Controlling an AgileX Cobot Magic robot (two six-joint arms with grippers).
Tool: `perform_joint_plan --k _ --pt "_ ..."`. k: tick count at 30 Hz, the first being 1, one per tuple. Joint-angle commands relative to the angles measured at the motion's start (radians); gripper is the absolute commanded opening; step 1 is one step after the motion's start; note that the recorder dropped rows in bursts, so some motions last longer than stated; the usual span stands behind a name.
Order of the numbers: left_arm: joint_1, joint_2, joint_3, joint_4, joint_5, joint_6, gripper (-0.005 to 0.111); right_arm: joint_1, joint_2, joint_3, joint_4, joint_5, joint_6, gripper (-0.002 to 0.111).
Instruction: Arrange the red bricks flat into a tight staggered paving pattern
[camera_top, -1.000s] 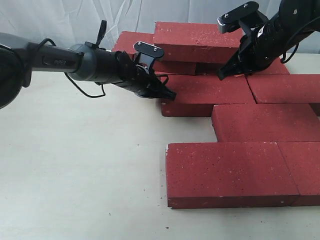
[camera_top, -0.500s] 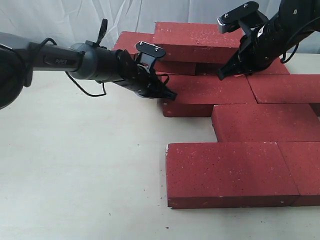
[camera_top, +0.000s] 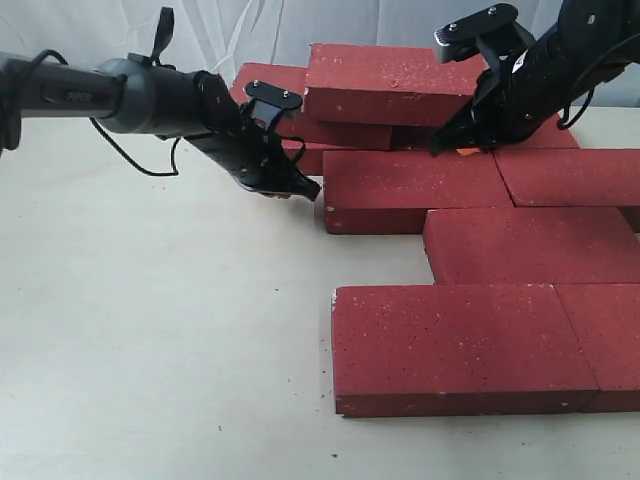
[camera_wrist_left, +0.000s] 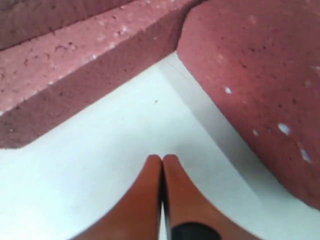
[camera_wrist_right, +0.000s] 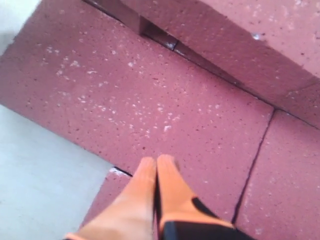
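Several red bricks lie flat in staggered rows: a front brick (camera_top: 460, 345), a second-row brick (camera_top: 530, 245) and a third-row brick (camera_top: 415, 190). Another brick (camera_top: 395, 80) rests raised on top of the back ones. My left gripper (camera_top: 312, 190) is shut and empty, low over the table just off the third-row brick's left end. In the left wrist view its tips (camera_wrist_left: 162, 158) hover over bare table between two bricks (camera_wrist_left: 90, 65) (camera_wrist_left: 260, 75). My right gripper (camera_top: 438, 148) is shut and empty over the third-row brick's far edge, its tips (camera_wrist_right: 157, 161) above that brick (camera_wrist_right: 150, 95).
A light table (camera_top: 150, 350) spreads to the left and front. A white cloth backdrop (camera_top: 120, 30) hangs behind. More bricks (camera_top: 570, 175) run to the right edge of the exterior view. The raised brick (camera_wrist_right: 250, 35) overhangs a dark gap beside my right gripper.
My left gripper has drawn back to the left, off the third-row brick's corner, and its arm now comes in from farther back. The right gripper has hardly moved. The bricks stay put.
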Motion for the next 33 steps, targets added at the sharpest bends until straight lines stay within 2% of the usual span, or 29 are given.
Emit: perform_joint_plan --k 1,3,4,5,8,10,11,13,17,19,24,33 --pt "0.002 -0.101 -0.002 0.124 0.163 -0.004 0.000 -0.006 -0.009 0.000 0.198 -0.001 -0.171 -0.001" --pt "0.002 -0.152 -0.002 0.144 0.179 -0.004 0.000 -0.006 -0.009 0.000 0.280 -0.024 -0.290 -0.001" --pt "0.002 -0.210 -0.002 0.147 0.151 -0.004 0.000 -0.006 -0.009 -0.018 0.365 -0.102 -0.368 -0.001" --pt "0.002 -0.239 -0.002 0.147 0.128 -0.004 0.000 -0.006 -0.009 -0.028 0.391 -0.139 -0.374 -0.001" --pt "0.007 -0.305 -0.002 0.143 -0.063 -0.038 0.000 -0.027 -0.009 -0.150 0.405 -0.208 -0.371 -0.001" --pt "0.031 -0.290 -0.030 0.147 -0.091 -0.089 0.000 -0.078 -0.003 -0.224 0.388 -0.187 -0.298 -0.001" --pt "0.039 -0.276 -0.042 0.147 -0.082 -0.096 0.000 -0.098 0.006 -0.249 0.369 -0.161 -0.255 -0.001" --pt "0.072 -0.222 -0.117 0.172 -0.014 -0.097 0.000 -0.163 0.067 -0.363 0.231 0.002 -0.115 -0.001" --pt "0.090 -0.129 -0.290 0.223 0.173 -0.140 0.000 -0.175 0.196 -0.530 -0.098 0.196 0.145 -0.001" --pt "0.092 -0.080 -0.374 0.221 0.231 -0.140 0.000 -0.177 0.255 -0.577 -0.115 0.248 0.150 -0.001" --pt "0.092 -0.001 -0.479 0.212 0.275 -0.140 0.000 -0.177 0.324 -0.600 -0.165 0.240 0.156 -0.001" --pt "0.092 0.100 -0.592 0.158 0.309 -0.097 0.000 -0.177 0.384 -0.600 -0.172 0.172 0.156 -0.001"
